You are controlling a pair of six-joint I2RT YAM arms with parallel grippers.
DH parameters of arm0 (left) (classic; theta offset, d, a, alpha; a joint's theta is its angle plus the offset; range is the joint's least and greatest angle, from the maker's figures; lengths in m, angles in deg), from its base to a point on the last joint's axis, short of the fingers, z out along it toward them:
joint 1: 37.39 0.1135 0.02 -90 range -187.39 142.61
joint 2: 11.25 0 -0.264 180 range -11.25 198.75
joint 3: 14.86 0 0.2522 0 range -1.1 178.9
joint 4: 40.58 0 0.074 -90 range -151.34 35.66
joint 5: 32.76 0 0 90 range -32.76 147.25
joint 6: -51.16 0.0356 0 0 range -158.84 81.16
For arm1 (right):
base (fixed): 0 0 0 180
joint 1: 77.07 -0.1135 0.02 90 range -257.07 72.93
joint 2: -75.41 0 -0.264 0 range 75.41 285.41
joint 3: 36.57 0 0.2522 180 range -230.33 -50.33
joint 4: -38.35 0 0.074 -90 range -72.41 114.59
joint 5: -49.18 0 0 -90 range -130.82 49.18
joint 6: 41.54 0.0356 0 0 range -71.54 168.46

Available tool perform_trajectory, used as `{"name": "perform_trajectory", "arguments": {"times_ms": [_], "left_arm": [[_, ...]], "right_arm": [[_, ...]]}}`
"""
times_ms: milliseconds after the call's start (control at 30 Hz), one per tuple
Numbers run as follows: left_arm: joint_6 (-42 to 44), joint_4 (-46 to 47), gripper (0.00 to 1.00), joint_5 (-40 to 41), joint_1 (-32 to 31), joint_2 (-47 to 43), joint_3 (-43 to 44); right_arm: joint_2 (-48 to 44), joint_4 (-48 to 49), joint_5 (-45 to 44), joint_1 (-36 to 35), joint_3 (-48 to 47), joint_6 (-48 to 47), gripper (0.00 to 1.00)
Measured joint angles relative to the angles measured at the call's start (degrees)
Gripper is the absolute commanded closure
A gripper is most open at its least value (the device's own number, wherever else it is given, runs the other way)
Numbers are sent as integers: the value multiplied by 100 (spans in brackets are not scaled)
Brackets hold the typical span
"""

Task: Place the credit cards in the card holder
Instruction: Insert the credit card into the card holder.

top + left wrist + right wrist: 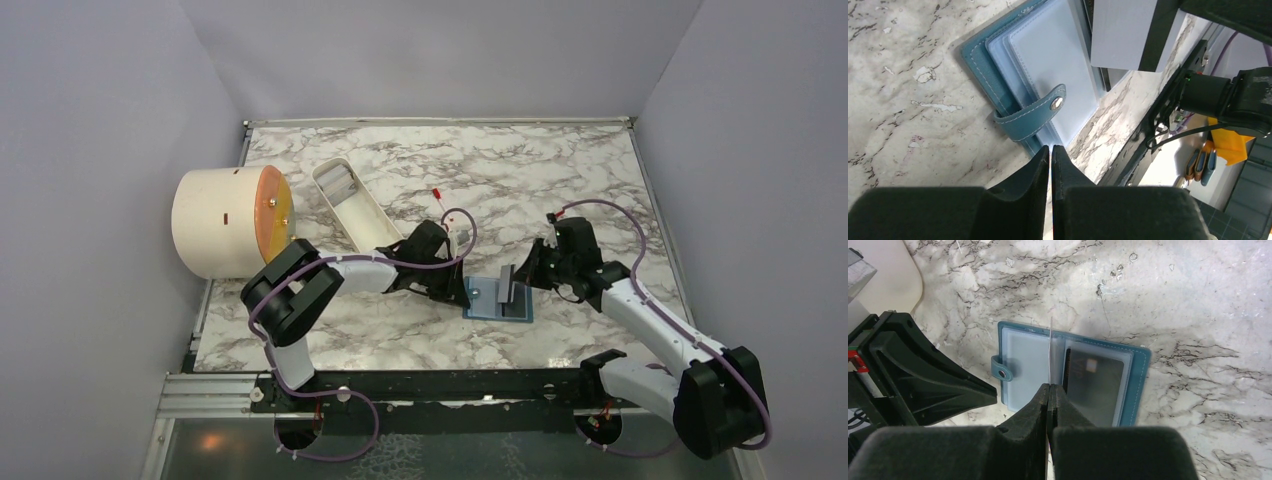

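Observation:
The teal-blue card holder [480, 298] [983, 65] [1139, 385] lies open on the marble, its snap strap [1055, 103] [1001, 374] folded over the left panel. A dark grey credit card [1095, 382] sits under the clear pocket of the right panel. My right gripper [520, 282] [1049, 385] is shut on a pale grey card with a black stripe and holds it upright at the spine. My left gripper [463, 293] [1051, 146] rests at the holder's left edge, jaws together but for a hairline slit, with nothing visible between them.
A cream cylinder [225, 222] with a round orange face lies at the left wall. Beside it a long white oval tray [352, 205] holds a grey item. A small red object [437, 190] lies behind the left arm. The black front rail [400, 385] runs in front of the holder.

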Motion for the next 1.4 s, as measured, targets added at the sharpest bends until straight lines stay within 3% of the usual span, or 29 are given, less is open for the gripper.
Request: {"name": "perform_trajectory", "arguments": {"times_ms": [1400], "left_arm": [[153,-238,94,256,-96,175,44]], "right_arm": [[-131,896,195,33,791,254,99]]}}
